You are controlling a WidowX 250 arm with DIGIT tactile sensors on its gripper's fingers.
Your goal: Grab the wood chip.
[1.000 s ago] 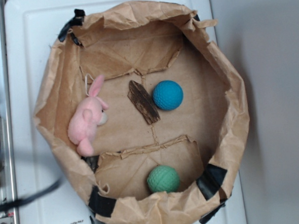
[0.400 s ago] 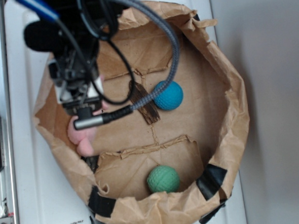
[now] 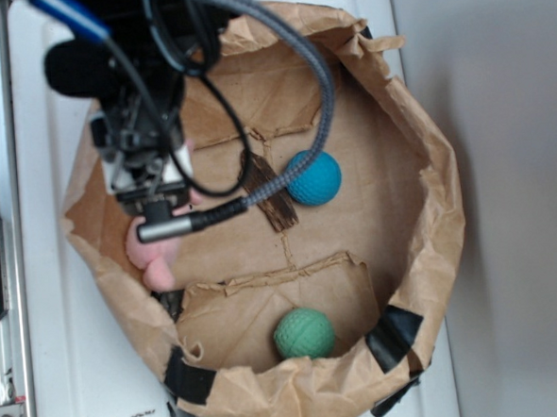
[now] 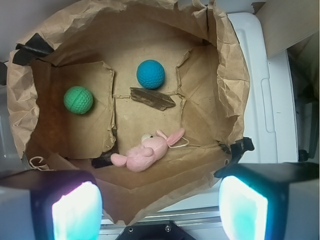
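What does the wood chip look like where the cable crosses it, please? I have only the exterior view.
Observer: In the wrist view the wood chip shows whole, lying flat on the floor of the paper bag, with nothing on it.
Operator: How near is the blue ball?
Observer: The blue ball sits close beside one long edge of the chip; I cannot tell whether they touch.
Operator: And is the gripper open?
Observer: The gripper is open, its fingers wide apart and holding nothing.
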